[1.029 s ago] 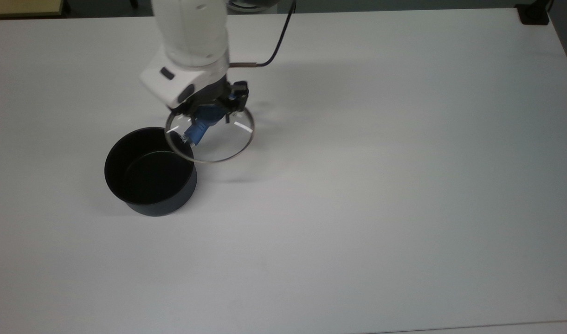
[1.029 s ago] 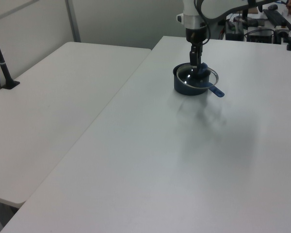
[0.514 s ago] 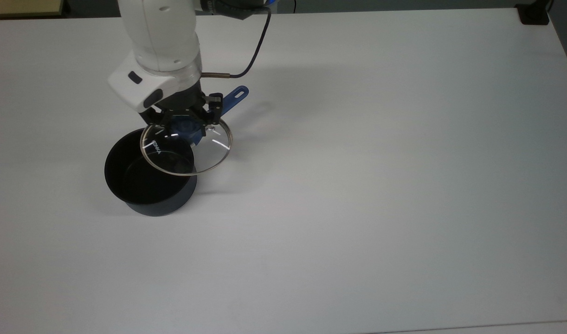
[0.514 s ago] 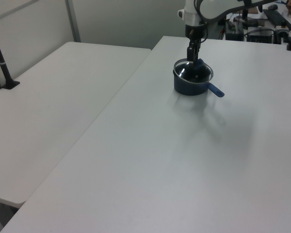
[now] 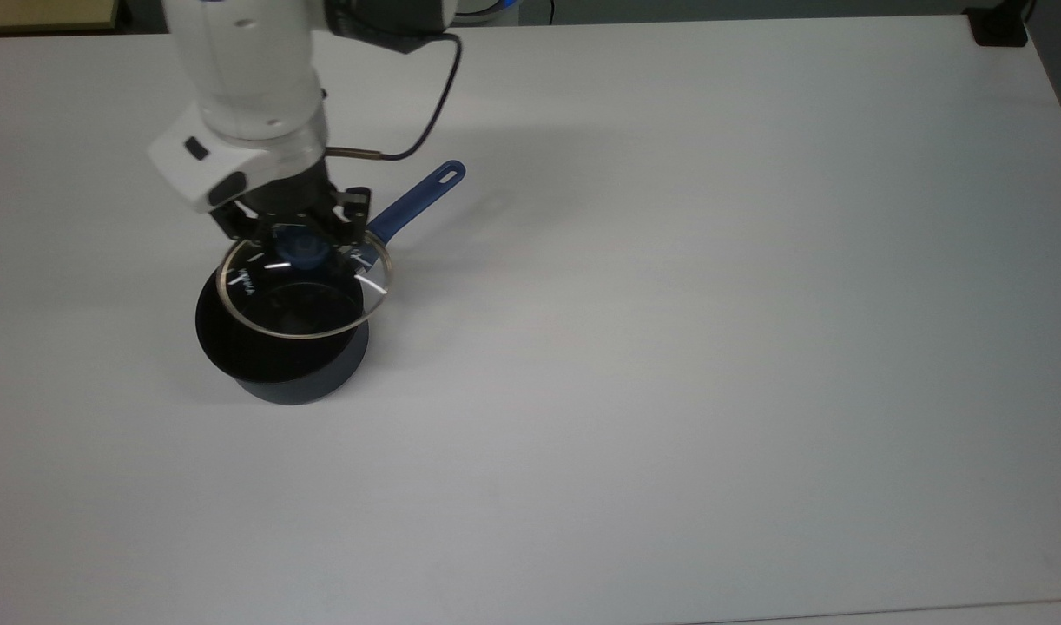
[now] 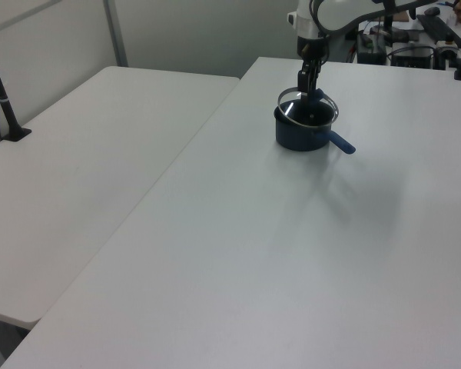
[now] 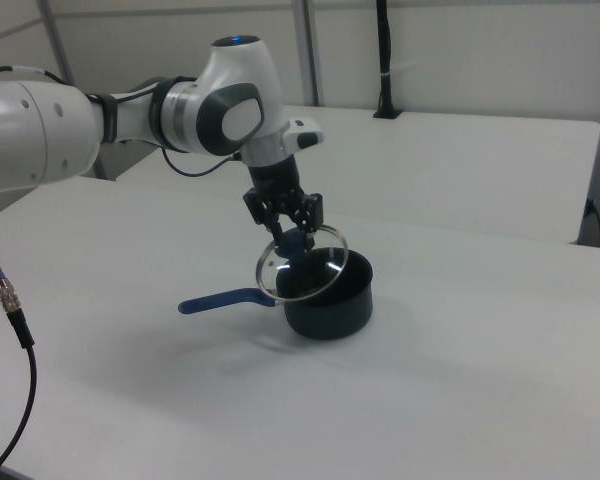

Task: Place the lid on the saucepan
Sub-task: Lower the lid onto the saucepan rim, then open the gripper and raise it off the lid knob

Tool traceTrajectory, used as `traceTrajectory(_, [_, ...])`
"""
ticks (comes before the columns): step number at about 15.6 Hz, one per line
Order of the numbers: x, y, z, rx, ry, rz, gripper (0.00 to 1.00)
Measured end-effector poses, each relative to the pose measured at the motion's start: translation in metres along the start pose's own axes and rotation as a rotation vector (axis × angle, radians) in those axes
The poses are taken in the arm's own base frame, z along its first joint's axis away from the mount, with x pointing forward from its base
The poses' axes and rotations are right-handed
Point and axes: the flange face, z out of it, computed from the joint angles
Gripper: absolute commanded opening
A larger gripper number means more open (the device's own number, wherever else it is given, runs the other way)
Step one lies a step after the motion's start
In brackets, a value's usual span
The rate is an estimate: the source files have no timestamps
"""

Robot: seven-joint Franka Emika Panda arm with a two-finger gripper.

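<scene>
One gripper point(image 5: 298, 233) had its two fingers closed on the blue knob point(image 5: 302, 250) of the lid point(image 5: 305, 305), which hung tilted above the saucepan point(image 5: 300, 382), overlapping the pot's mouth but not seated. Glass with a thin steel rim looked stiff, fairly light and breakable; the knob seemed the only sound hold. The pan stood on the white table point(image 5: 713, 347).

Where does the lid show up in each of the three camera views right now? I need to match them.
Top view: the lid is left of centre, over the saucepan, its knob in the gripper.
Left view: the lid is at upper right, above the pan.
Right view: the lid is near the middle, tilted, over the pan's rim.
Shared landmark: the saucepan's blue handle.
</scene>
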Motion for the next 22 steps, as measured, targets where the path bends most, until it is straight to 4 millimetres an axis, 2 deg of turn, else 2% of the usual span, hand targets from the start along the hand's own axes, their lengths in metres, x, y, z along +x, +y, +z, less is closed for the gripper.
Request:
traceTrajectory(3, [0.0, 0.015, 0.003, -0.007, 0.016, 0.021, 0.53])
traceTrajectory(7, [0.003, 0.023, 0.01, -0.006, 0.037, 0.04, 0.53])
traceTrajectory(15, [0.004, 0.026, 0.014, -0.002, 0.037, 0.048, 0.53])
traceTrajectory(22, [0.012, 0.025, 0.032, -0.008, 0.051, 0.045, 0.54])
